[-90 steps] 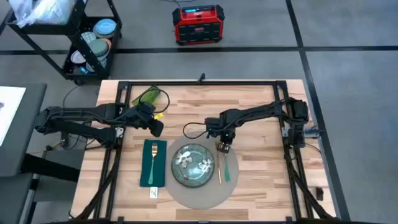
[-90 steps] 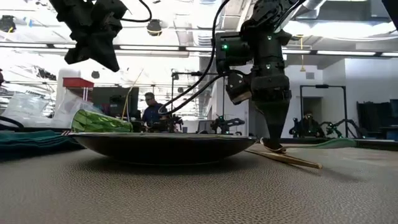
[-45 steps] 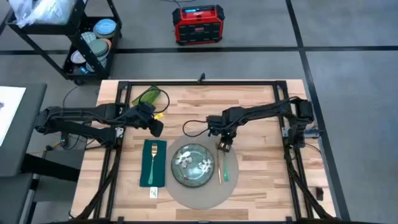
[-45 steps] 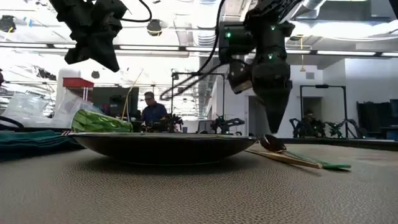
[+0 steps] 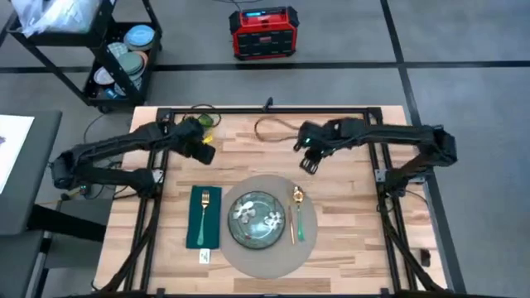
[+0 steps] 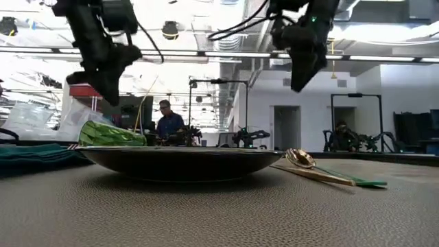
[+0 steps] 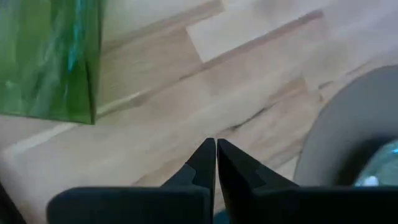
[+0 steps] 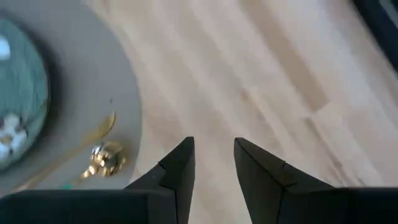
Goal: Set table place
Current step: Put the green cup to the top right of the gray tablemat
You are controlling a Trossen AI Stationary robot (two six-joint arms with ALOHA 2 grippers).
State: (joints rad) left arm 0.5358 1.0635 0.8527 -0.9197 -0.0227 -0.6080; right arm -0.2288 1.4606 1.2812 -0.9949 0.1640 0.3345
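Since the grey placemat [image 5: 267,223] already carries the floral plate [image 5: 256,218] at its middle, with a gold spoon [image 5: 296,197] and its green handle lying along the plate's right side and a gold fork [image 5: 204,207] on the dark green napkin [image 5: 204,217] just left of the mat, I judge the laying-out to be nearly finished and the step in hand to be a pull-back from the spoon; from my console the right gripper [image 5: 309,162] hangs above bare wood at the back of the table [image 5: 348,207], clear of the mat, its fingers [image 8: 180,167] parted a little with nothing between them; the spoon's bowl shows near the mat's edge in the right wrist view, apart from the plate; the left gripper [image 5: 201,151] sits over the back left of the table with its fingers [image 7: 204,163] pressed together and holding nothing, just beside a green glass [image 7: 50,56] that lies near the rear rail; whether that glass belongs to the setting I cannot tell; if it does, my next move would call for parting the left fingers, lowering over the glass and taking it by an edge; if not, I would call for both arms to retire to their sides and check that spoon and fork lie parallel to the plate.
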